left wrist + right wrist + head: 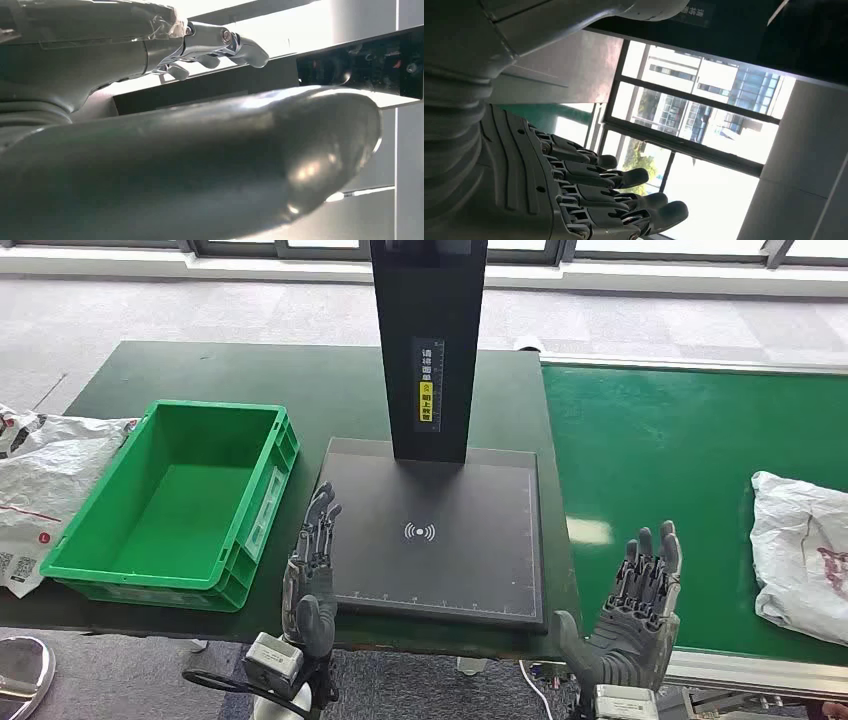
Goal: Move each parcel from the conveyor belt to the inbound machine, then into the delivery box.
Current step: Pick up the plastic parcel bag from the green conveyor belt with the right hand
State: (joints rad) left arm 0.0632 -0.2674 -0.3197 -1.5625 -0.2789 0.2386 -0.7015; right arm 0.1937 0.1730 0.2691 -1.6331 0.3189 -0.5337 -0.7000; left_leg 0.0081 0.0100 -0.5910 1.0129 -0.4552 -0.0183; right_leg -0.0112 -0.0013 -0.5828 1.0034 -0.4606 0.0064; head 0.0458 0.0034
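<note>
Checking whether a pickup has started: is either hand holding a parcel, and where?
Nothing is held. The left hand and right hand are both open; the parcel lies untouched on the belt.

Glossy green plastic box [170,510], matt black scanner plate [435,535], crinkled white plastic parcel [800,545], smooth green belt [680,450], matt dark table [250,375].

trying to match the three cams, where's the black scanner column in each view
Head view: the column rises top centre from the dark pad, between the green bin and the belt.
Left wrist view: a dark strip behind the left hand, probably the column; hard to tell.
Right wrist view: a black mass with a label, above the right hand.
Shared landmark: the column's label strip.
</note>
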